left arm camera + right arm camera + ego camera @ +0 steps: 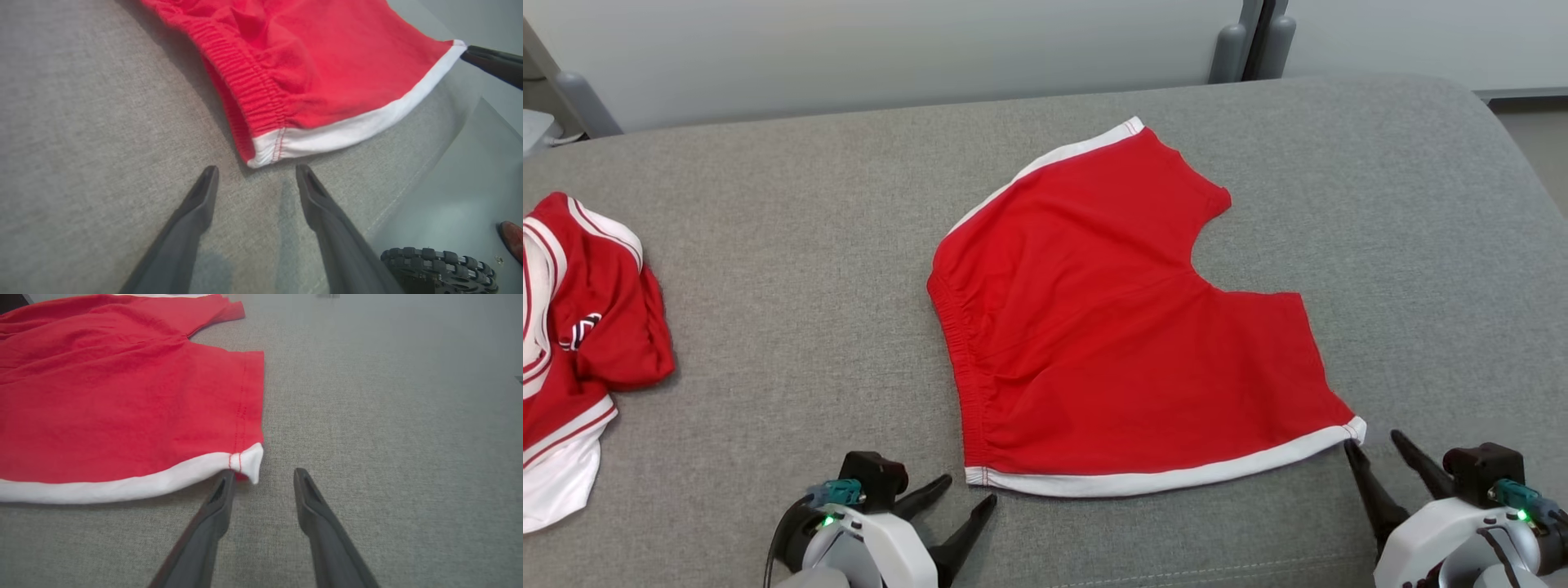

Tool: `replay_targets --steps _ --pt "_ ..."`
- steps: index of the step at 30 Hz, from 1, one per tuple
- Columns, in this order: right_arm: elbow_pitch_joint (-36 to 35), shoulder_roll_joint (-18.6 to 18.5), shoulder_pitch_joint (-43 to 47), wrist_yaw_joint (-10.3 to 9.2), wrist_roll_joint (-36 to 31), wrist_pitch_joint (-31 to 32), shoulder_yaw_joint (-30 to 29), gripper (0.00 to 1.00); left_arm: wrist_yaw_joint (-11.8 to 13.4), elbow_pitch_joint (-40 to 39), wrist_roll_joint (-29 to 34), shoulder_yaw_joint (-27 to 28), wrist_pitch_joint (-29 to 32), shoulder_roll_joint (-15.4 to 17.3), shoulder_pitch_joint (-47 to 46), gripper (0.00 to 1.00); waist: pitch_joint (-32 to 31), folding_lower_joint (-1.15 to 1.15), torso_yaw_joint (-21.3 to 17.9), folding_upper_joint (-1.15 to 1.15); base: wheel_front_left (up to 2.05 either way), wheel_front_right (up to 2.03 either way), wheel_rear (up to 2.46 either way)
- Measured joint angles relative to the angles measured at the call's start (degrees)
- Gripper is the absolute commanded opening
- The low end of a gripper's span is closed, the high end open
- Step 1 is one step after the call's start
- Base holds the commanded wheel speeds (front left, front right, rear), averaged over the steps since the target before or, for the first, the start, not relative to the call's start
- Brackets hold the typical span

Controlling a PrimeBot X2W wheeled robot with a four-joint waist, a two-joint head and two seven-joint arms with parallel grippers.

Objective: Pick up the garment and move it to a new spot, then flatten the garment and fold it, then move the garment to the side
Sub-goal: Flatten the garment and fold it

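The garment point(1111, 327) lies just ahead, its white-trimmed near edge running from the left gripper point(969, 487) to the right gripper point(1371, 439), both spread apart.

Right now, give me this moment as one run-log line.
stage: just released | red shorts spread flat on grey cushion | left gripper open, short of waistband corner | right gripper open, at leg-hem corner
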Motion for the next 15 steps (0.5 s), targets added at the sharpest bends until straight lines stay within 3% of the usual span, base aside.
replay_targets --steps 6,11,15 --pt "-3.1 0.7 0.3 0.00 -1.1 0.0 -2.7 1.00 0.8 0.4 -3.5 1.6 0.8 0.6 2.1 1.00 -1.6 0.00 -0.5 0.00 0.00 0.00 0.00" --pt "-7.9 1.3 1.7 -0.01 -2.7 0.0 -7.9 1.00 8.5 -4.0 -2.8 9.0 -1.6 2.8 4.3 1.00 -3.2 0.00 -0.3 0.00 0.00 0.00 0.00" --pt "-11.8 3.5 3.0 0.00 -4.3 0.0 -9.8 1.00 15.7 -14.9 3.7 25.4 -1.6 2.5 8.6 1.00 -4.8 0.00 0.3 0.00 0.00 0.00 0.00"
